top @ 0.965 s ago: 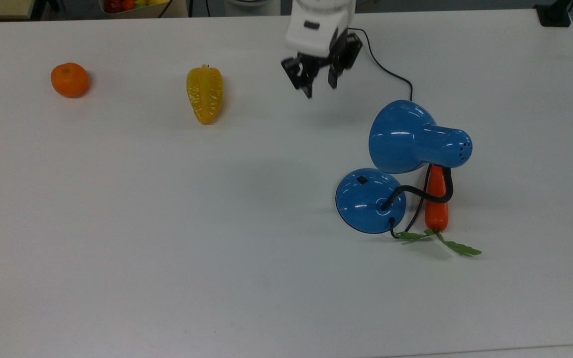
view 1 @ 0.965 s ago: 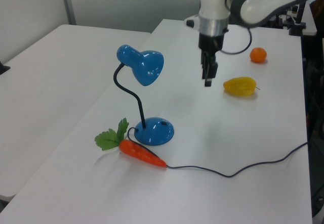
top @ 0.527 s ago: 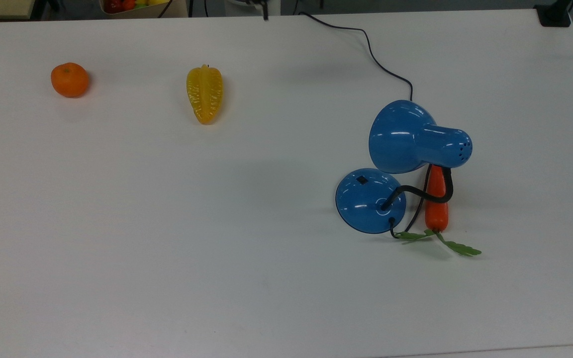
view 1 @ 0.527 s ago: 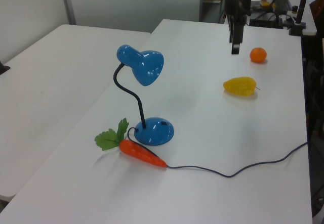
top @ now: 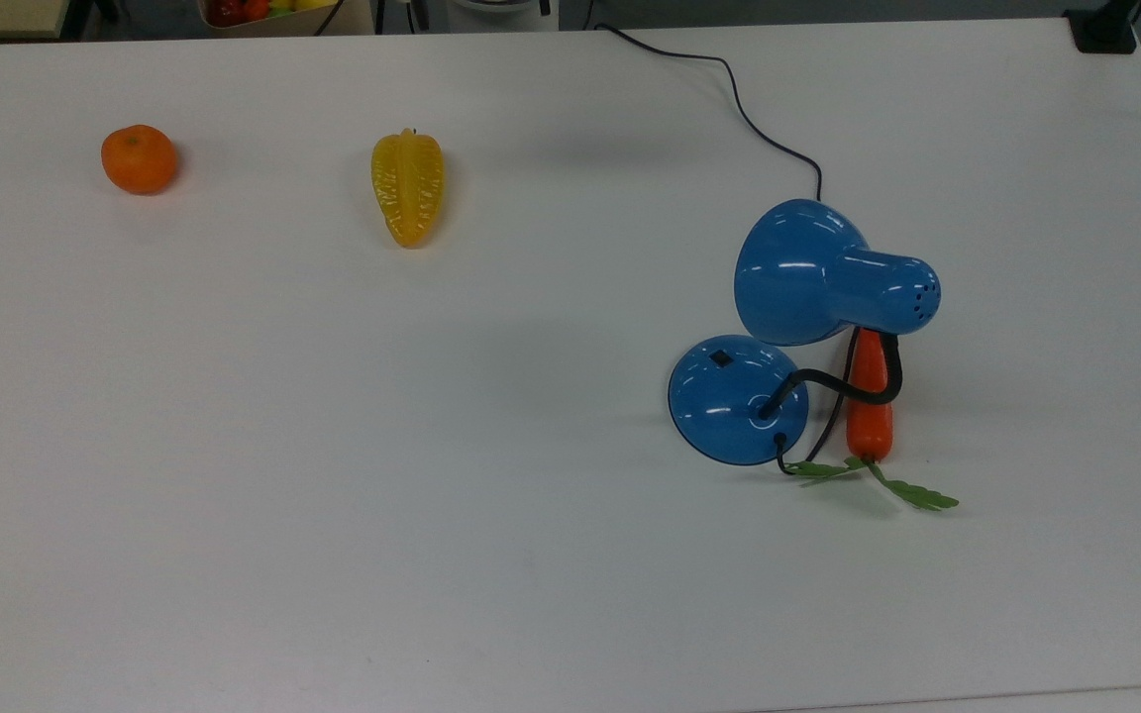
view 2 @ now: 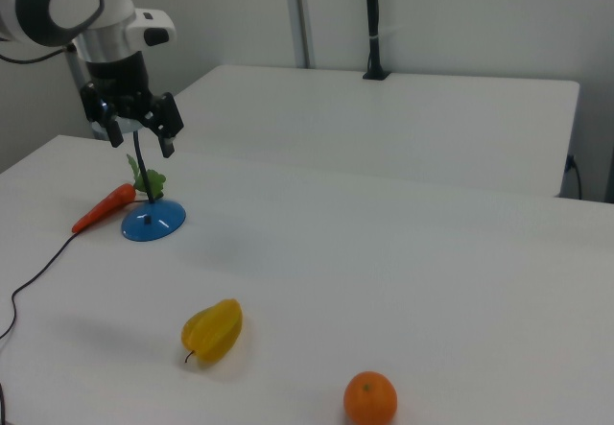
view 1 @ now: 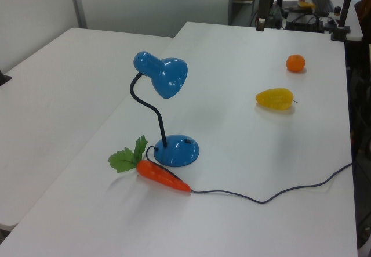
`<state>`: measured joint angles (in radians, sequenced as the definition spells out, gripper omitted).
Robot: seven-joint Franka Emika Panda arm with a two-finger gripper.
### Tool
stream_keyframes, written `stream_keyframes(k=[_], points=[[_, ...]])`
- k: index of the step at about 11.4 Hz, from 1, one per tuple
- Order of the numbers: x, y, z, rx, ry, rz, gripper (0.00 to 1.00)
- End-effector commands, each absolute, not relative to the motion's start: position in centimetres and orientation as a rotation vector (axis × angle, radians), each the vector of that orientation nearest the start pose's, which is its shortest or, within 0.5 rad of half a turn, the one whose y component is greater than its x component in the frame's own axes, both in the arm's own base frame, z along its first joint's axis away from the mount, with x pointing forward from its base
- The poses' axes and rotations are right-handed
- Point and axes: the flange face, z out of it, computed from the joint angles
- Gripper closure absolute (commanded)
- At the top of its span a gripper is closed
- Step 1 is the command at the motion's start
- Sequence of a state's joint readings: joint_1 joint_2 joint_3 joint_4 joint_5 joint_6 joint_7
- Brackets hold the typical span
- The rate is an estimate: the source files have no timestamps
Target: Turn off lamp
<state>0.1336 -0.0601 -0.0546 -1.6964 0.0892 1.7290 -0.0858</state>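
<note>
1. Toward the top view's right half of the tabletop [top: 333, 446]: lamp [top: 798, 272] standing upright, round blue base [top: 734, 396] flat on the surface, black gooseneck arching up from it, shade tipped toward the top view's left.
2. On the dome of the base, at its far-left part in the top view: small black switch [top: 721, 358], facing up and uncovered. No glow visible under the shade; cannot tell whether lit.
3. Just beside the base, on the top view's right: carrot [top: 870, 396], lying near-to-far with leaves at the near end, partly under the shade. Cord [top: 759, 124] running from the base past the carrot and off toward the far edge.
4. Well apart, toward the top view's left: yellow star fruit [top: 408, 186] and orange [top: 139, 158].
5. In the right view: end effector [view 2: 141, 142] hanging high, pointed straight down, fingers spread apart and holding nothing. Placed above the base [view 2: 153, 222] in the right view and across the line of sight to the shade; in truth well apart from the lamp in depth.
6. Judged key relation: switch lower than the end effector and well off to its side, reached from above on the side of the base away from the gooseneck.
7. Likely need: come down beside the shade, not through it, then press one fingertip onto the switch.
</note>
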Motion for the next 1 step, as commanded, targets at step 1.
stream_keyframes(k=[1], points=[[55.36,5.61,61.19,-3.03,-0.331,-0.165,0.0]])
